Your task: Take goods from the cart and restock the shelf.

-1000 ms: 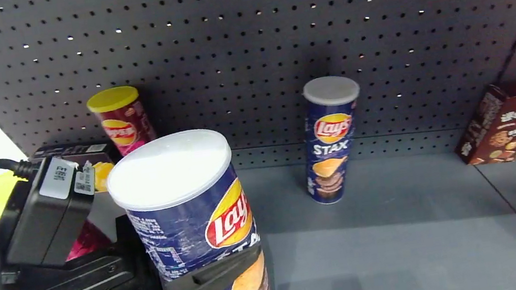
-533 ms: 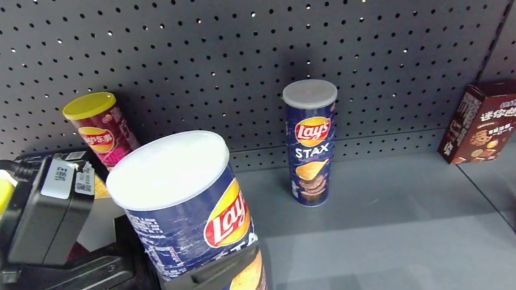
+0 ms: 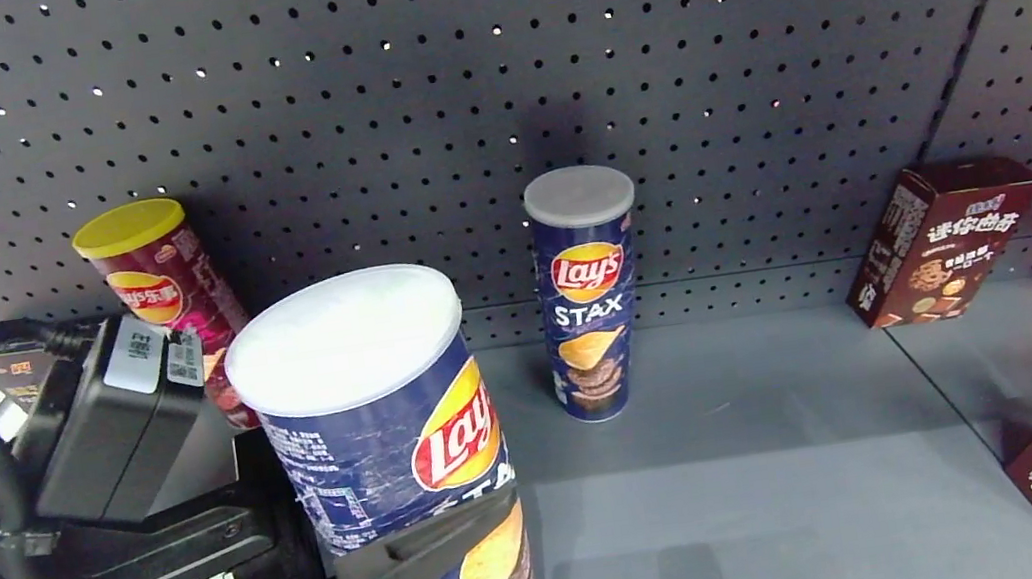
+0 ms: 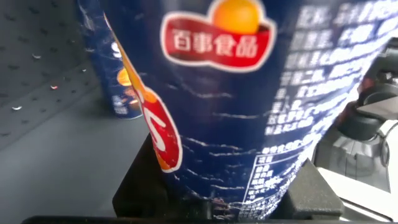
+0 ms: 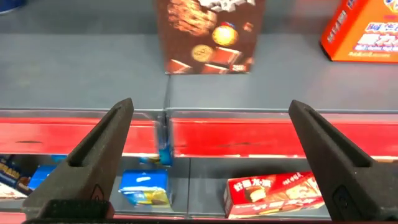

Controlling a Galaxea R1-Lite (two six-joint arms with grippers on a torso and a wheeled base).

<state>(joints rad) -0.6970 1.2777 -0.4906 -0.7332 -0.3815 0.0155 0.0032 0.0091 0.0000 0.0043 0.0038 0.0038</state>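
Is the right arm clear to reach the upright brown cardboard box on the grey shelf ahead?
Probably yes: the right gripper is open and empty, and nothing stands before the brown cardboard box. The shelf's red front edge lies level with it, so lift first.
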